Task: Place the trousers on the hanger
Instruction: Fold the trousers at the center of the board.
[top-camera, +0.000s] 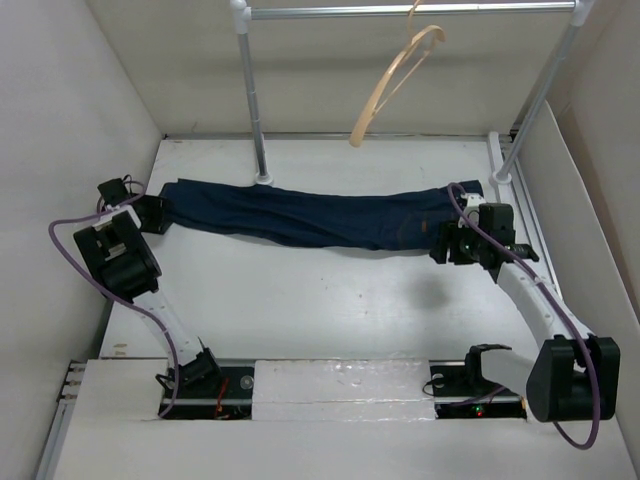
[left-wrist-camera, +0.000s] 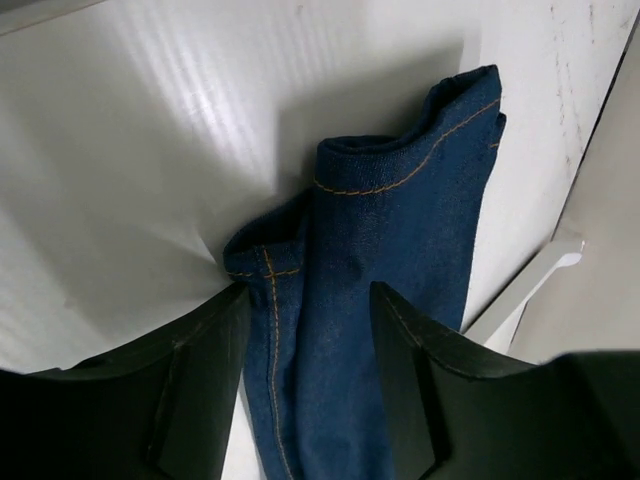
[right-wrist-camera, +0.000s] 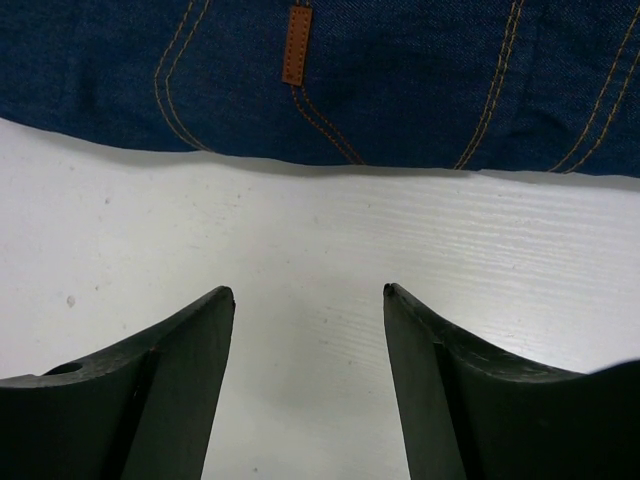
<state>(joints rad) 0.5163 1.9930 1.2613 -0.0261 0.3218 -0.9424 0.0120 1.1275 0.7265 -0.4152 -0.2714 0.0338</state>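
1 pr trousers (top-camera: 300, 215), 1 hanger (top-camera: 379, 94), 1 metal rail (top-camera: 400, 11), 2 end effectors (top-camera: 155, 213) (top-camera: 445, 245)

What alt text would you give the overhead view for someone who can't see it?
Dark navy-blue denim trousers lie stretched across a white table, a black robot arm at each end: the left arm at the leg hems, the right arm by the waistband. Behind, a thin peach-beige hanger dangles from a silver metal rail.

A white table (top-camera: 330, 300) carries dark navy trousers (top-camera: 320, 215), laid flat in one long band. They pass just in front of a silver post (top-camera: 258, 120) standing on the table, hems to its left, waistband well to its right.
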